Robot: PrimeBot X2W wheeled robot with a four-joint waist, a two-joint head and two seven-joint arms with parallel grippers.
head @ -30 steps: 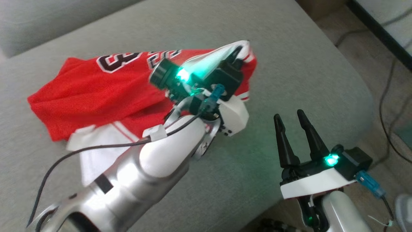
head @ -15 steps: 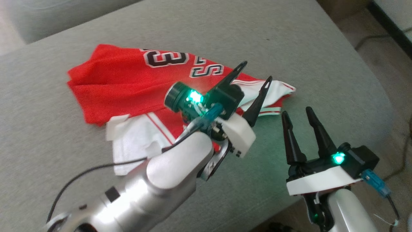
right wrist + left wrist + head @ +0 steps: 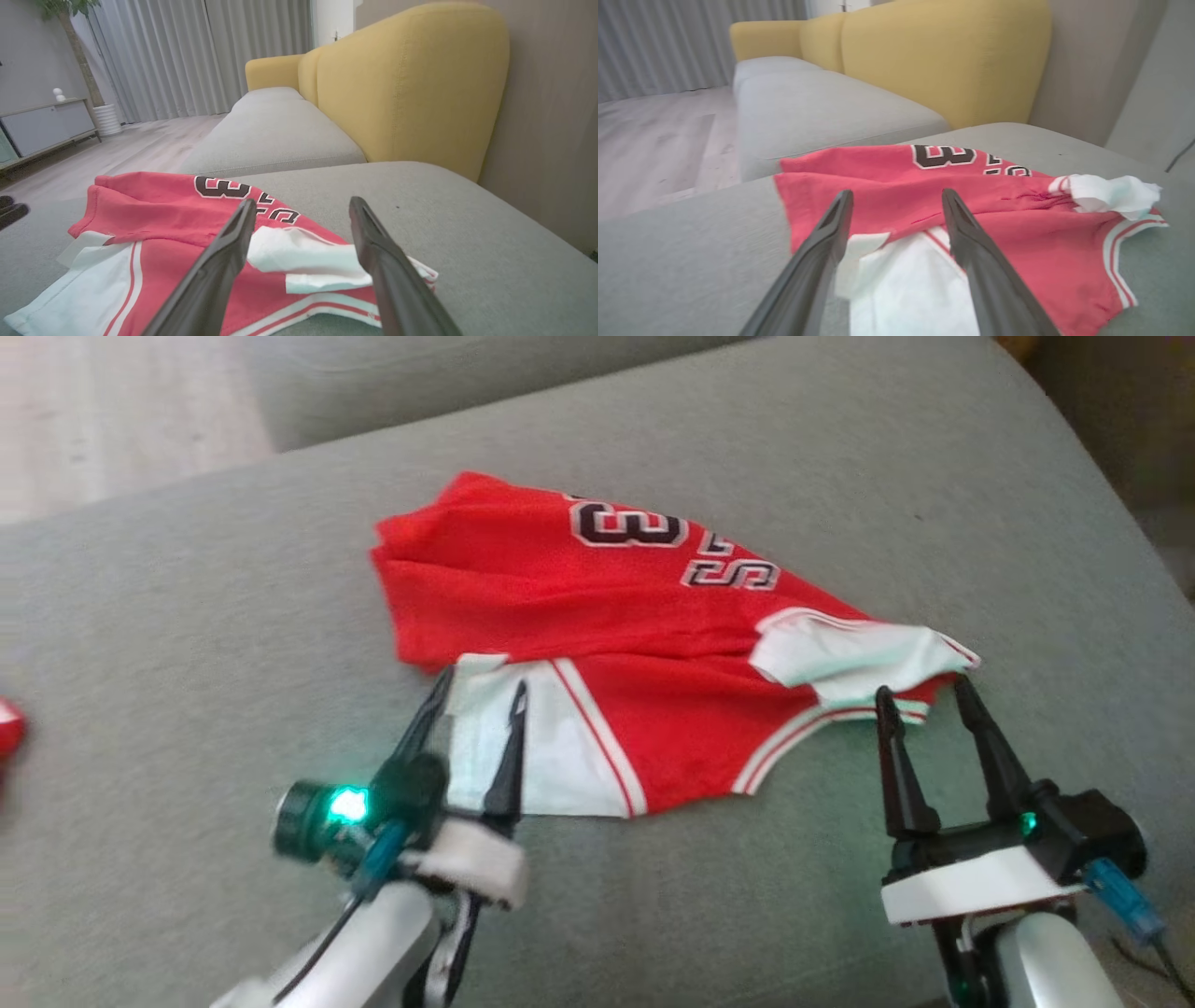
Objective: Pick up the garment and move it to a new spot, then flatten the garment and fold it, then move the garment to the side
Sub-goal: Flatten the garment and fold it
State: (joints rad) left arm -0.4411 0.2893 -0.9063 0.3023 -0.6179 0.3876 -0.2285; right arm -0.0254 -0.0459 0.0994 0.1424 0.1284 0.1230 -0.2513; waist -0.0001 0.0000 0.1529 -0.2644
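A red sports jersey point(image 3: 597, 616) with white trim lies rumpled on a wide grey sofa cushion point(image 3: 747, 448), roughly in the middle of the seat. Black characters outlined in white, one of them a 3, run across the far part of the fabric. At its near left corner a white panel shows, edged with a red-and-white stripe, and at its right end a white flap is turned back over the red cloth. The left gripper point(image 3: 482, 681) sits low at the near left, its two dark fingers spread apart with nothing between them; their tips reach the white panel at that corner, and I cannot tell whether they touch the cloth. The right gripper point(image 3: 921, 689) sits at the near right, its fingers likewise parted and empty, the tips just at the near edge of the jersey's right end, below the white flap. Green lights glow on both wrists. The wrist views show a mustard-yellow backrest point(image 3: 411, 84) rising behind the grey cushion, and a second grey seat beyond. Farther off hang pale grey curtains point(image 3: 187, 56), with a low grey cabinet point(image 3: 46, 126) and a white ribbed plant pot point(image 3: 107, 119) on a pale wooden floor point(image 3: 112, 420). A small red object point(image 3: 7, 728) lies at the far left edge of the cushion, too cut off to identify.
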